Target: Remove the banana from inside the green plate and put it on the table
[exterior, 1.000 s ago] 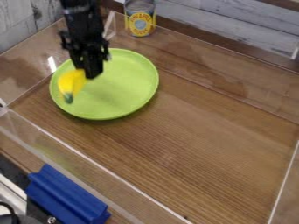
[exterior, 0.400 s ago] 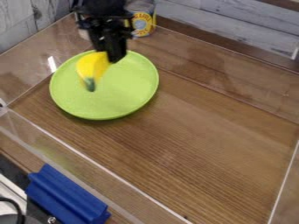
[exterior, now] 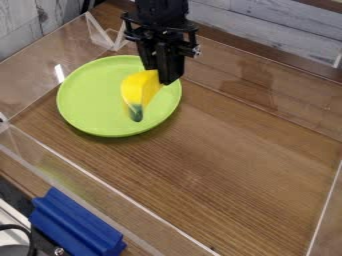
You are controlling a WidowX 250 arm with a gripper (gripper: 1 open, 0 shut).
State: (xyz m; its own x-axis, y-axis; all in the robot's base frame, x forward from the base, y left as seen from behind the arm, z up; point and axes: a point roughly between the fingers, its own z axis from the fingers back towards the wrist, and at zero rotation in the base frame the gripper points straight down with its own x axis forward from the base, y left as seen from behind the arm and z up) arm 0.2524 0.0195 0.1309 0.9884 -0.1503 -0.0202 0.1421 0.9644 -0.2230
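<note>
My black gripper [exterior: 166, 72] points down over the right part of the green plate [exterior: 91, 98] and is shut on the banana [exterior: 139, 92]. The small yellow banana hangs from the fingers, its dark green tip pointing down, lifted clear of the plate's surface. The lime-green plate lies on the brown wood-grain table [exterior: 241, 150] at the upper left, with nothing else in it. The gripper's fingertips are partly hidden behind the banana's top.
A yellow-labelled can [exterior: 130, 33] stands at the back behind the arm, mostly hidden. A blue object [exterior: 74, 230] lies outside the clear acrylic wall [exterior: 40, 150] at the lower left. Acrylic walls edge the table on every side.
The gripper has carried the banana up and to the right, from the plate's left side to above its right rim area.
</note>
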